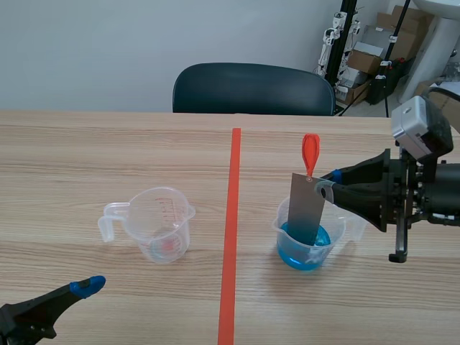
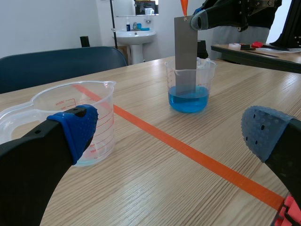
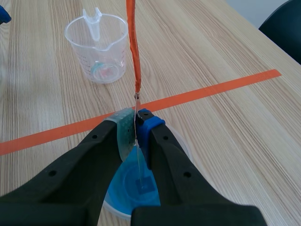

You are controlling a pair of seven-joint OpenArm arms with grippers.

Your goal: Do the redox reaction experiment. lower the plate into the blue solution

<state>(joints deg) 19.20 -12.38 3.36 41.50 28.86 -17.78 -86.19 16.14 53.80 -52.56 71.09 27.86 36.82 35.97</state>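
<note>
The grey plate (image 1: 305,208) is held upright inside the beaker (image 1: 338,231), with its lower end dipped in the blue solution (image 1: 316,253). Its top edge, just under an orange tag (image 1: 310,152), is pinched by the right gripper (image 1: 325,185). The left gripper (image 2: 171,129) is spread wide, low beside the clear measuring cup (image 1: 164,224), which is set across the tape line (image 1: 231,237) from the beaker.

Grey plate (image 1: 305,205) upright, lower end dipped in blue solution (image 1: 317,253)
</note>
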